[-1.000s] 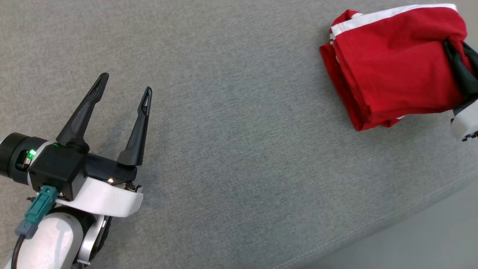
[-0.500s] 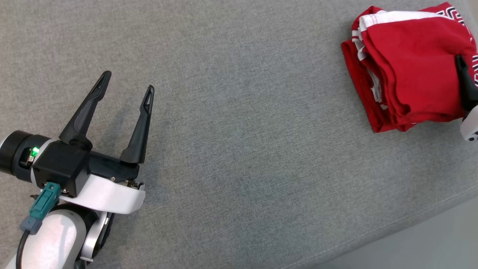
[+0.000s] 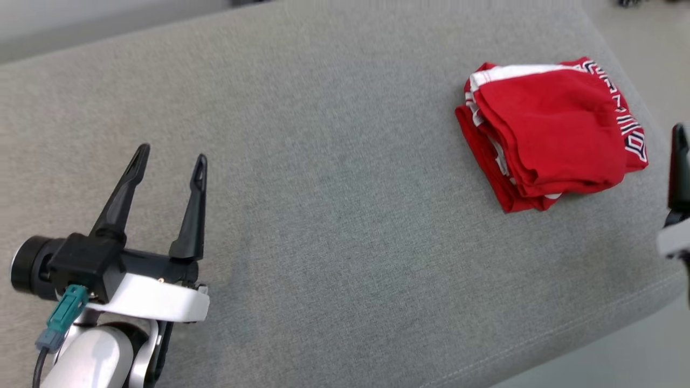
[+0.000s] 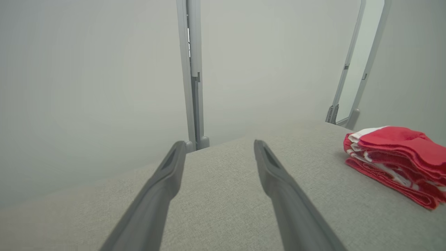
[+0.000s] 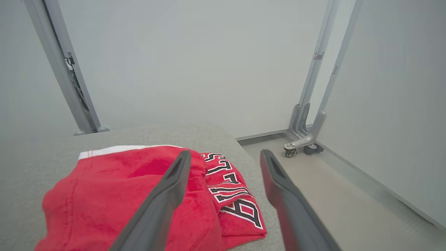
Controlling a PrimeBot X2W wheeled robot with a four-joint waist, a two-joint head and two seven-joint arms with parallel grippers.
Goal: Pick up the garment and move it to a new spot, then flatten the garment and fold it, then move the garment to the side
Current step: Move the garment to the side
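The garment [image 3: 550, 132] is red with a white band and black-and-white lettering. It lies folded in a stack on the grey padded surface [image 3: 345, 226], near its right edge. My right gripper [image 5: 225, 154] is open and empty, hovering to the right of the garment's [image 5: 132, 195] lettered right end without touching it. One of its fingers [image 3: 680, 161] shows at the head view's right border. My left gripper [image 3: 171, 154] is open and empty at the lower left, far from the garment [image 4: 393, 160], well above bare surface.
The padded surface ends just right of the garment, with floor [image 5: 334, 195] beyond and below it. A wheeled metal frame leg [image 5: 303, 143] stands by the wall there. An upright post [image 4: 193, 87] rises behind the surface's far edge.
My right gripper opened, let go of the garment's right end and drew back to the right. The garment now lies folded alone. The head camera has shifted. The left gripper stayed open.
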